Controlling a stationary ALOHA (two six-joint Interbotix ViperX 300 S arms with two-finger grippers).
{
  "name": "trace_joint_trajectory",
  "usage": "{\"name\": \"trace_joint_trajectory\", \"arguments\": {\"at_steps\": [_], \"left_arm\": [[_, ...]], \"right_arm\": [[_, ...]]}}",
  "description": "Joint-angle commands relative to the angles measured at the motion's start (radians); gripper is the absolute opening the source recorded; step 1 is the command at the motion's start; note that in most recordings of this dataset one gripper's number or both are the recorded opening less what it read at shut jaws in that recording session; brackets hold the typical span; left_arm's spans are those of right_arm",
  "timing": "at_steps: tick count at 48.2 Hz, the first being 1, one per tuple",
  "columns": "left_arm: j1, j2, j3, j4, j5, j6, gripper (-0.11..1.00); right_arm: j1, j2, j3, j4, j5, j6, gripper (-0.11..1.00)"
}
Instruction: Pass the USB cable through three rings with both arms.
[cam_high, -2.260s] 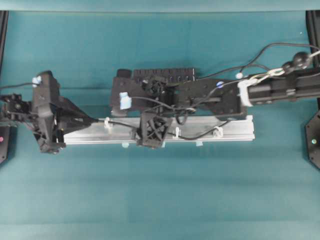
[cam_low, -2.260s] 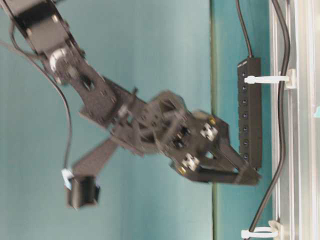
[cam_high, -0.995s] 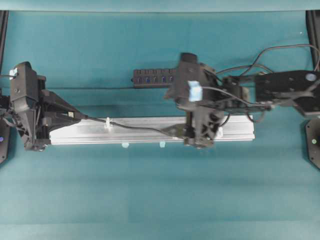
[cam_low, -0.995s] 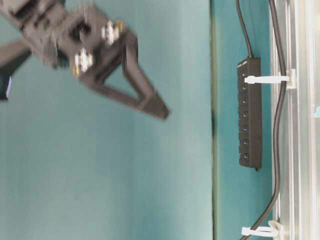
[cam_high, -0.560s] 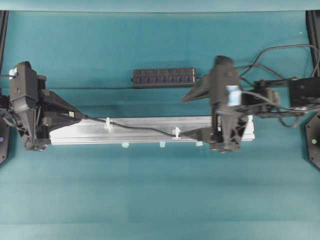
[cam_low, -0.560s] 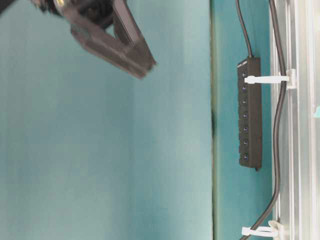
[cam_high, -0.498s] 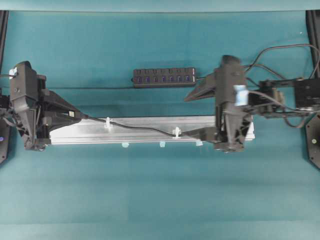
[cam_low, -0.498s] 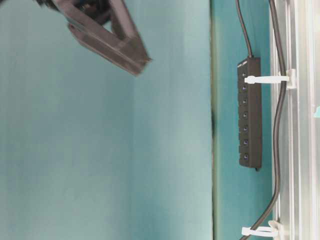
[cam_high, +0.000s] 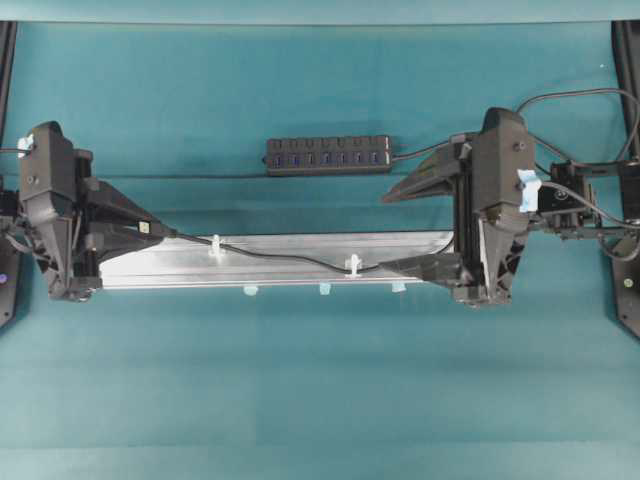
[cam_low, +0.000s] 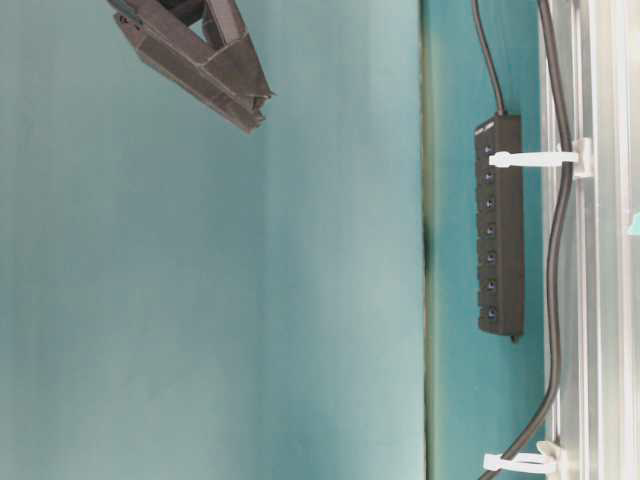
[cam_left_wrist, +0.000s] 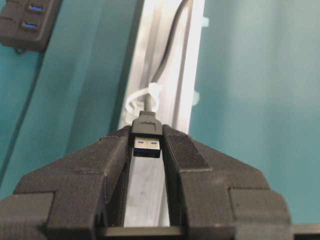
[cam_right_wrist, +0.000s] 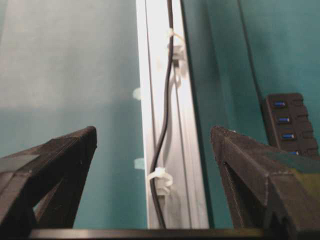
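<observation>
Left end effector (cam_left_wrist: 147, 150) clamps the thin black USB cable's (cam_high: 290, 259) metal-tipped plug; cord lies along the silver rail (cam_high: 300, 245) thru white plastic rings (cam_high: 352, 266). Right end effector (cam_right_wrist: 152, 150) gapes, empty. Hold plug level, w/o slack.

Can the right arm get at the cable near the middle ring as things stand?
Probably yes. The right gripper is open, its fingers either side of the rail, and the USB cable lies exposed on top past the ring. Nothing sits between them. The left gripper holds only the plug end.
</observation>
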Motion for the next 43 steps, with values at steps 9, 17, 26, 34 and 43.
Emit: {"name": "trace_joint_trajectory", "arguments": {"at_steps": [9,17,26,34,43], "left_arm": [[-0.003,-0.005,-0.026,0.003,-0.012,0.002,0.23],[-0.003,-0.005,-0.026,0.003,-0.012,0.002,0.23],[-0.003,-0.003,-0.026,0.003,-0.012,0.002,0.23],[-0.003,-0.005,-0.026,0.003,-0.012,0.002,0.23],[-0.003,-0.005,-0.026,0.003,-0.012,0.002,0.23]], "right_arm": [[0.003,-0.014,-0.006,0.005,-0.009,0.008,0.56],[0.003,-0.014,-0.006,0.006,-0.009,0.009,0.56],[0.003,-0.014,-0.005,0.006,-0.009,0.009,0.56],[0.002,-0.014,-0.003,0.006,-0.009,0.009,0.56],[0.002,-0.014,-0.002,0.006,-0.009,0.021,0.56]]}}
